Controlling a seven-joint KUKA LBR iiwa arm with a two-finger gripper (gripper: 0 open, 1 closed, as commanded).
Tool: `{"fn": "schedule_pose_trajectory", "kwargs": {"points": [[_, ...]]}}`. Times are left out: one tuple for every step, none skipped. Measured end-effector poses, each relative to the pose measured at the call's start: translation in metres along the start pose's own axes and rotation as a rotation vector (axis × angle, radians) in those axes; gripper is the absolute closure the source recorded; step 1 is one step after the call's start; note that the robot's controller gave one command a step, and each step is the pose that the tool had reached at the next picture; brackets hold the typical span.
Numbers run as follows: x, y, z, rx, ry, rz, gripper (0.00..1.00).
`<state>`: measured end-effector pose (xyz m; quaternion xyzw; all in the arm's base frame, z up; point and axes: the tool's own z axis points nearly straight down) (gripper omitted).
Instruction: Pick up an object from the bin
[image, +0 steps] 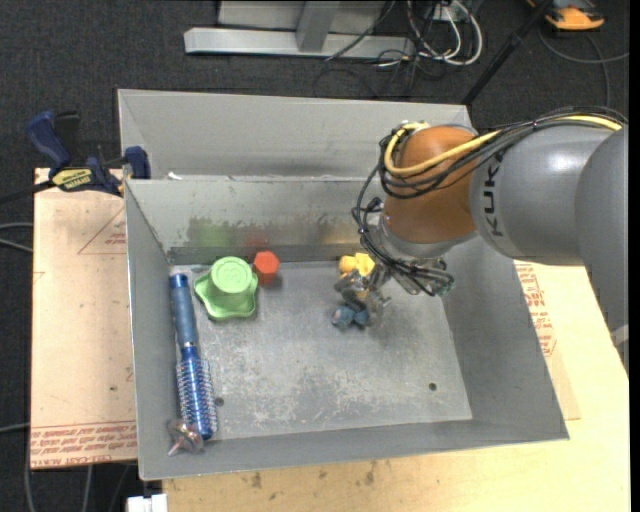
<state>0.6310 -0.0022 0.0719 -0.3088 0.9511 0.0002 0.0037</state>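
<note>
My arm (550, 190) reaches in from the right, its orange cover (430, 190) hanging above the far right part of the bin (300, 400). The claw (373, 288) is down near the floor there, beside a small cluster. A yellow piece (354, 265) sits just to its left by the far wall. A small blue-grey thing (350, 316), perhaps a toy figure, lies just nearer and to the left. The claw looks very close to both, but the wrist's cables crowd the view, so I cannot tell whether it is open, closed or gripping anything. Well apart on the left, a green cap (228, 288) lies flat with a red piece (266, 264) just beside it, to its far right. A blue brush (190, 360) lies along the left wall, bristles at the near end.
</note>
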Motion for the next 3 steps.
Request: {"fn": "schedule_pose_trajectory", "kwargs": {"points": [[0.018,-0.022,-0.151,0.006,-0.003,0.003,1.0],[0.008,0.026,-0.123,-0.005,0.005,-0.218,1.0],[0.008,0.022,-0.244,0.005,-0.004,-0.212,1.0]]}}
